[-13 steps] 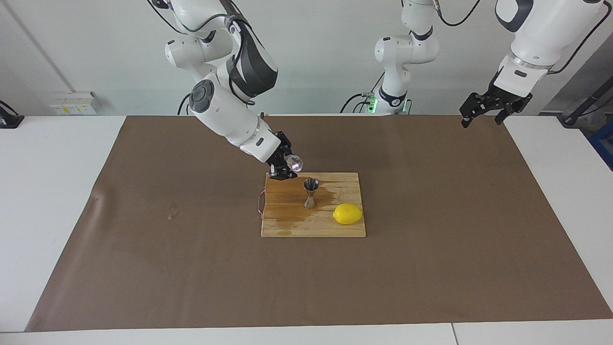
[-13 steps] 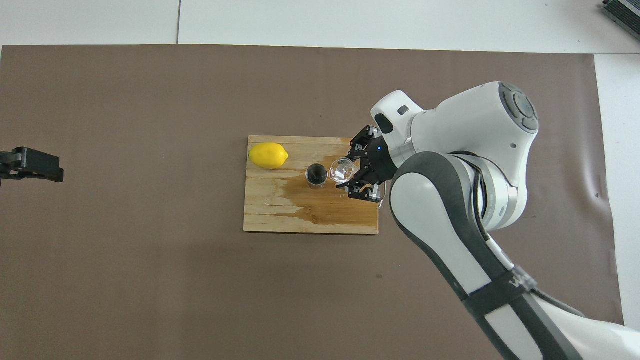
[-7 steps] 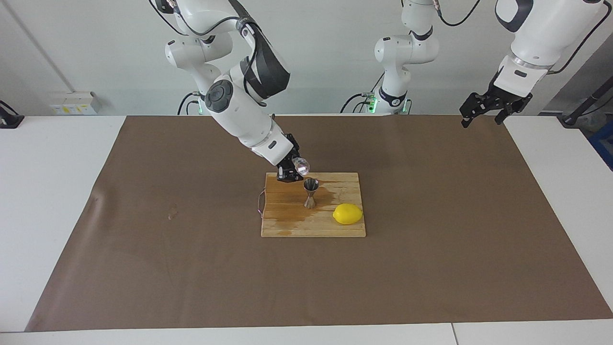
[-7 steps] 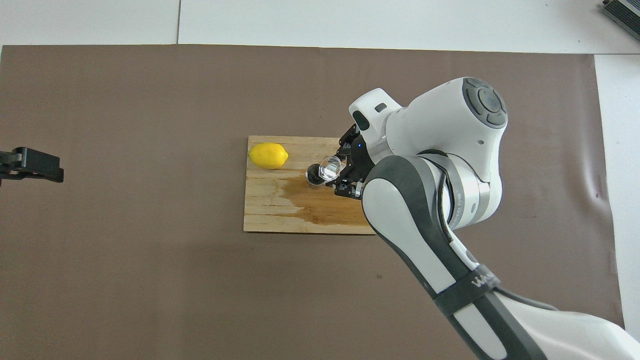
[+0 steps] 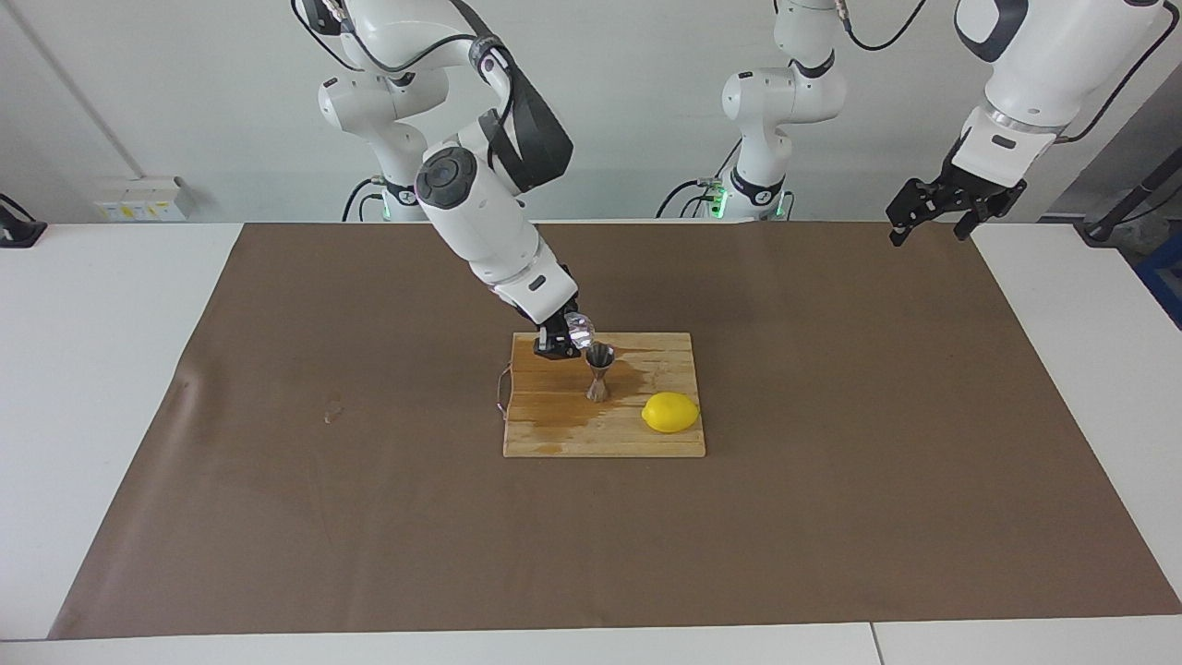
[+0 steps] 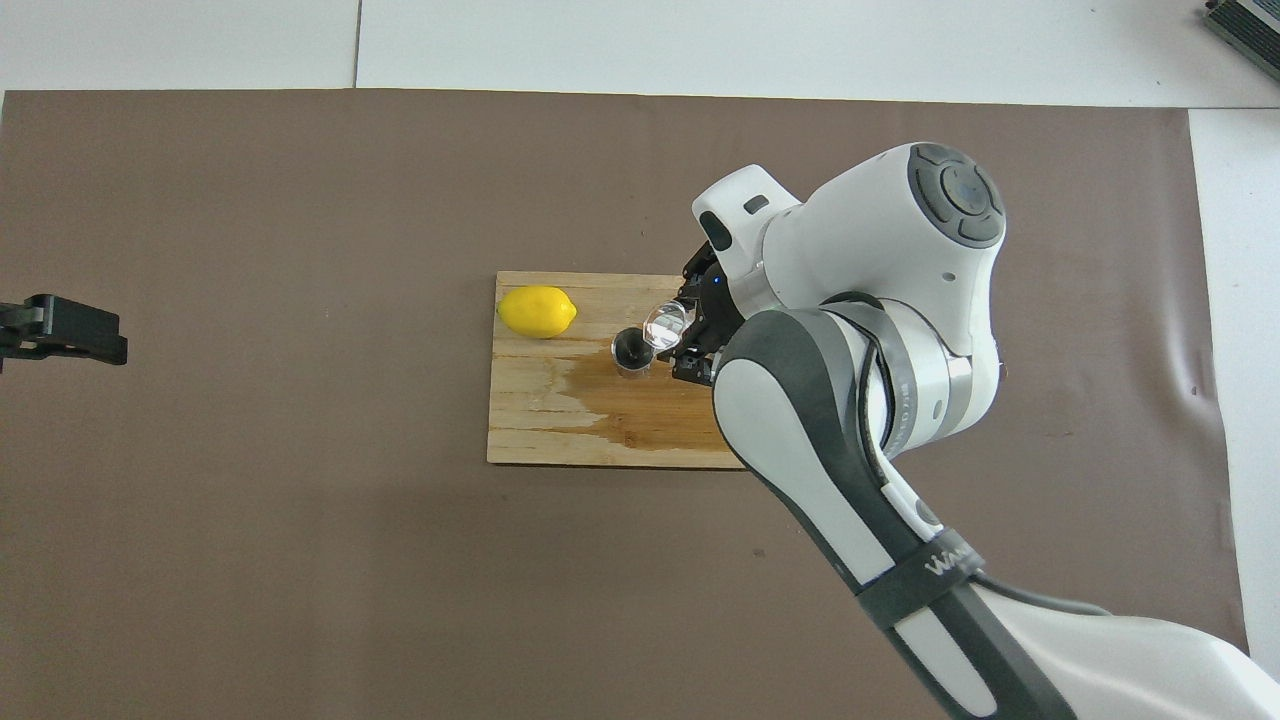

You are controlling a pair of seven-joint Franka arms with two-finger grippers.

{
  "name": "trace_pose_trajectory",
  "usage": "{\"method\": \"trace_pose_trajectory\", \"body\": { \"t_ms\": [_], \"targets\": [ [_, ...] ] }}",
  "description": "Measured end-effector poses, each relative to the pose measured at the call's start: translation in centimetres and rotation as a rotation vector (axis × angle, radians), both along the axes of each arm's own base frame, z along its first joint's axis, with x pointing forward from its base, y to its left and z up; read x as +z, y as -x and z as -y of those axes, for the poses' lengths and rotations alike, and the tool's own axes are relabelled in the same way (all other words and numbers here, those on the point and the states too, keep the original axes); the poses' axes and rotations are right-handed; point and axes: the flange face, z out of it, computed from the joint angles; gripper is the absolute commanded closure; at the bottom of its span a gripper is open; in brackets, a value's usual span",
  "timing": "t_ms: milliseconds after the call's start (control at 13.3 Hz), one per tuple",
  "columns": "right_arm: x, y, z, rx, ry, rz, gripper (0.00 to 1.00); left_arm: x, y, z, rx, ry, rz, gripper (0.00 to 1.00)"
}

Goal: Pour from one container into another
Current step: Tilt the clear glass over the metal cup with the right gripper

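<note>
My right gripper [image 5: 565,336] [image 6: 682,338] is shut on the tiny clear glass cup [image 5: 580,327] [image 6: 663,325]. It holds the cup tipped over the mouth of the steel jigger [image 5: 599,370] [image 6: 632,351], rim close to rim. The jigger stands upright in the middle of the wooden board [image 5: 554,434] [image 6: 560,440], on a dark wet stain. My left gripper [image 5: 928,220] [image 6: 60,330] waits open, raised over the mat toward the left arm's end of the table.
A yellow lemon [image 5: 670,412] [image 6: 537,310] lies on the board's corner farther from the robots than the jigger. A brown mat [image 5: 369,517] covers most of the white table. A thin wire [image 5: 503,388] hangs off the board's edge.
My right arm swung the glass cup toward the jigger and tipped it further, so the cup's rim now hangs over the jigger's mouth. The left arm has not moved.
</note>
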Motion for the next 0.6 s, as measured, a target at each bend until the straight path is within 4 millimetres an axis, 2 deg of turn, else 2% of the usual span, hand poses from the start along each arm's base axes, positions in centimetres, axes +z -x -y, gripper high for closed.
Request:
{"method": "trace_pose_trajectory", "body": {
  "t_ms": [226, 603],
  "targets": [
    [-0.48, 0.50, -0.83, 0.012, 0.039, -0.009, 0.68, 0.00, 0.00, 0.00, 0.000, 0.000, 0.000, 0.00],
    [-0.77, 0.78, -0.73, 0.039, 0.091, -0.012, 0.68, 0.00, 0.00, 0.00, 0.000, 0.000, 0.000, 0.00]
  ]
}}
